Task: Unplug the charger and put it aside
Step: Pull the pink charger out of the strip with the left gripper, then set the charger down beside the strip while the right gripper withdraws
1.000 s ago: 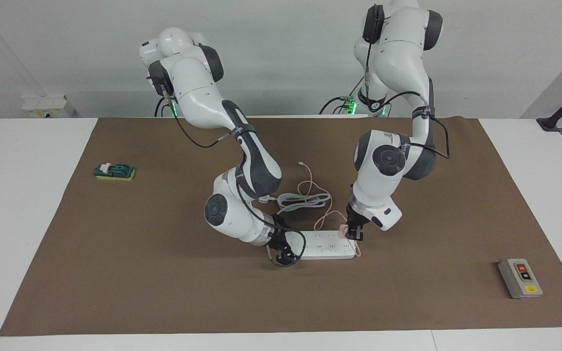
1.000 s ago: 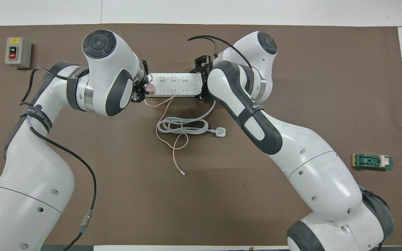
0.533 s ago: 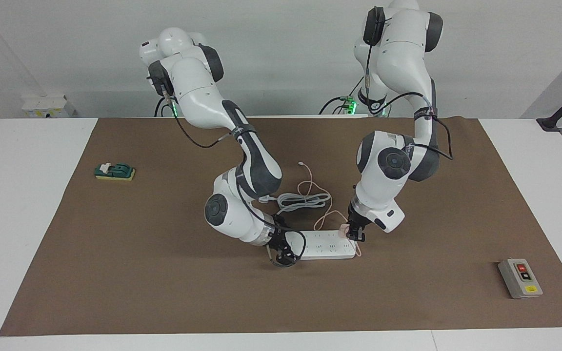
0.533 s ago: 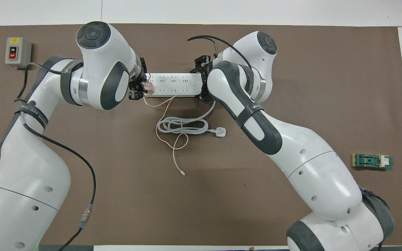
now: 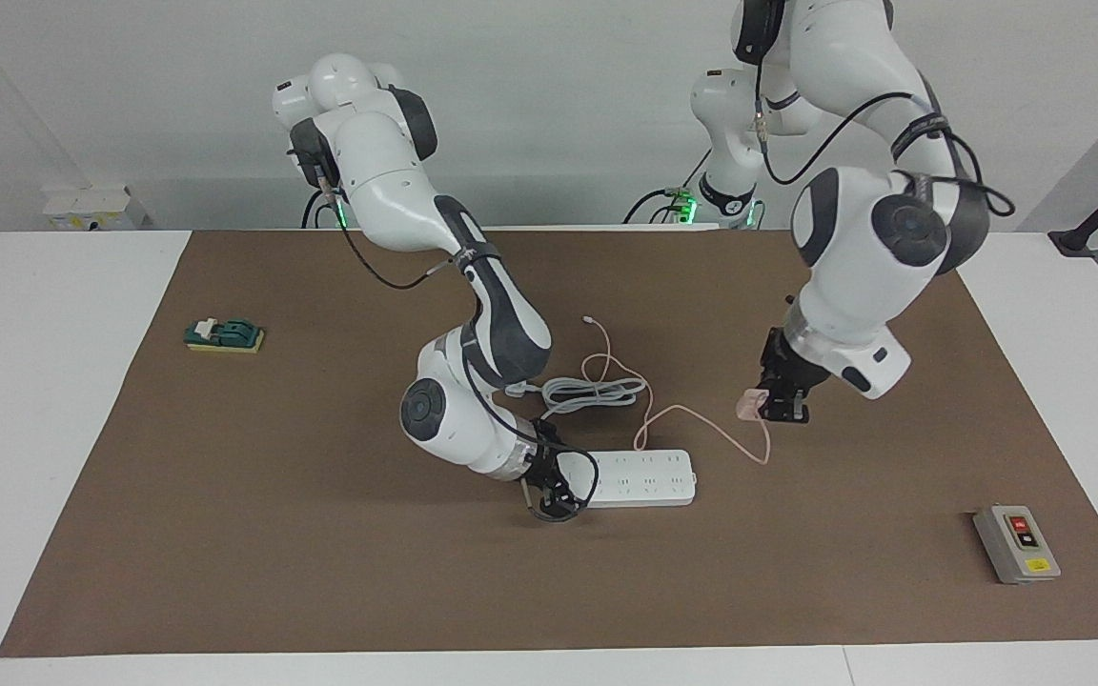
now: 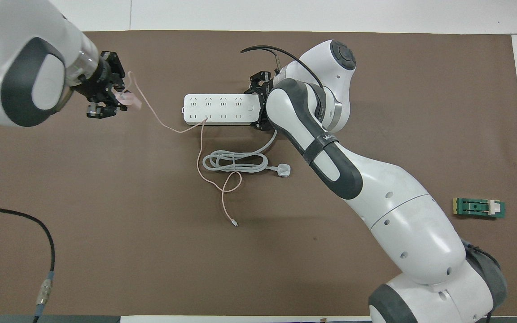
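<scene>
My left gripper [image 5: 778,410] is shut on the pale pink charger [image 5: 749,408] and holds it in the air over the brown mat, clear of the white power strip [image 5: 644,476], toward the left arm's end. It also shows in the overhead view [image 6: 116,95] with the charger [image 6: 127,99]. The thin pink cable [image 6: 164,125] trails from the charger across the strip [image 6: 220,109] to its white connector [image 6: 236,223] on the mat. My right gripper [image 5: 549,491] is closed on the strip's end toward the right arm's end [image 6: 258,105].
The strip's white cord coil [image 6: 234,161] and three-pin plug [image 6: 284,170] lie nearer the robots than the strip. A grey switch box [image 5: 1016,543] sits toward the left arm's end. A green block [image 5: 225,334] lies toward the right arm's end.
My left gripper has pulled the charger out of the strip, lifting it up and away toward the left arm's end; the pink cable stretched after it. The right gripper and the strip stayed put.
</scene>
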{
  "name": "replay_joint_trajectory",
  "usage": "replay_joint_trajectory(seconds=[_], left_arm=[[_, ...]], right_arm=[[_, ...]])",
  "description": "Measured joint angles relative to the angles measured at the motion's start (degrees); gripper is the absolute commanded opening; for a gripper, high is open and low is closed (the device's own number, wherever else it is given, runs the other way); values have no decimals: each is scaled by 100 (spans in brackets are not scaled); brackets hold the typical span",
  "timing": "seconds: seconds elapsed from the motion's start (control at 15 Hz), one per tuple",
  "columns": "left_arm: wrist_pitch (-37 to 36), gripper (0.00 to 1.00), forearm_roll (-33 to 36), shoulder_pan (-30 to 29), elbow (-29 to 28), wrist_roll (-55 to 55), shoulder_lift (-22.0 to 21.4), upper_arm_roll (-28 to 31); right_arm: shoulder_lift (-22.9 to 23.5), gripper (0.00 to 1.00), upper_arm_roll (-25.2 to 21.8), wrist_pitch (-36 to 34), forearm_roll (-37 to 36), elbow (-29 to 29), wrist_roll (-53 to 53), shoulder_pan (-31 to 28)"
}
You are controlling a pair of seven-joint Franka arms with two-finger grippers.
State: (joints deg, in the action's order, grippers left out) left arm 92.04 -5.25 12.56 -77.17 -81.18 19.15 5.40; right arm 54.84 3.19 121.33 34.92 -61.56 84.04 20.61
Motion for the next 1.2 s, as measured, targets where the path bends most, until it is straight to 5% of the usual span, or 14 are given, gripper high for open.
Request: replay_joint_trajectory(seconds=[0.33,0.8,1.0,1.07,1.13,1.2], left_arm=[[-395,0,48,-1368,-68,2451,-261,10],[314,0,119,-1639,-1087,3286,-609,-2],[1225,0,120,-1655,-1887,3399,-895,-23],[1534,41,120,-1655,-2202,3403,-995,-45],[1713,57,120,-1654,-2443,3404,-1075,-69],[1769,89,120,-1653,-2586,3405,-1138,-85]], right_arm=[[-327,100,-3,-211,-119,70,23,15],[-1376,100,-29,-1680,-891,108,18,-307],[-1818,100,-30,-2208,-1328,117,-301,-412],[-1976,100,-32,-2379,-1423,117,-456,-469],[-2130,100,-35,-2568,-1483,117,-648,-551],[-2273,100,-38,-2754,-1553,116,-903,-646]])
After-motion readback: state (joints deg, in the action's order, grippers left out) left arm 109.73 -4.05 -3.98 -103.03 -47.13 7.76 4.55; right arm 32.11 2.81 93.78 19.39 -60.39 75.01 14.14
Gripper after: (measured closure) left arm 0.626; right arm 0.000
